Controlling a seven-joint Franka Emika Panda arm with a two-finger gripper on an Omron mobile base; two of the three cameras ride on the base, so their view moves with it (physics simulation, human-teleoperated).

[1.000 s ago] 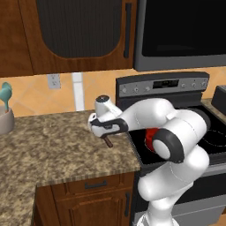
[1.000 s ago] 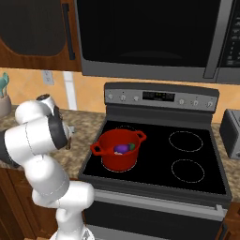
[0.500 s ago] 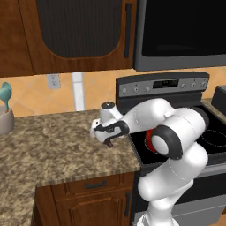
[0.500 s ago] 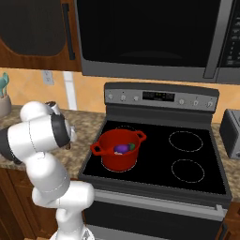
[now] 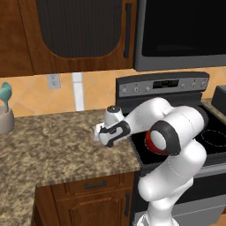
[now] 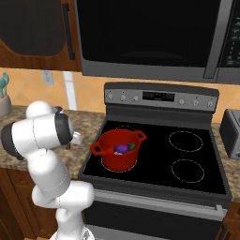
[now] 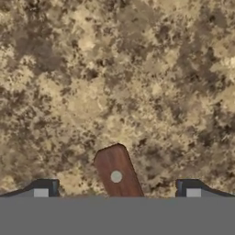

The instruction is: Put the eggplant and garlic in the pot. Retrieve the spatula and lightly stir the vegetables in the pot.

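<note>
Gripper [image 7: 117, 193] w/ jaws spread wide, nothing held, poised low over the speckled granite counter [image 7: 137, 69]. The spatula [image 7: 117, 176] lies flat on the stone, its brown wooden handle end w/ a small pale rivet sitting between the two dark fingertips [image 7: 46, 187], apart from both; the grey blade end runs back under the hand and cannot be made out. In the left base view the hand [image 5: 110, 132] hangs near the counter's stove-side edge; in the right base view the red pot [image 6: 119, 150] stands on the near-left burner, well off to the hand's side, w/ the purple eggplant [image 6: 121, 148] already inside. A small green bit sits beside the eggplant; the garlic cannot be made out at this res. Judged step: retrieving the spatula for stirring. Risks, as judgement only: (1) handle is thin and lies flat on hard stone, so closing too high would pinch air, and closing too low would jam the tips on the counter; (2) only the rounded handle tip lies between the tips, so a grip this near the end could let the spatula pivot or droop blade-down when lifted; (3) handle looks slightly angled vs. the jaw line, so closing may rotate or squirt it sideways; (4) the pot's loop handles may snag the blade during the swing over.
</note>
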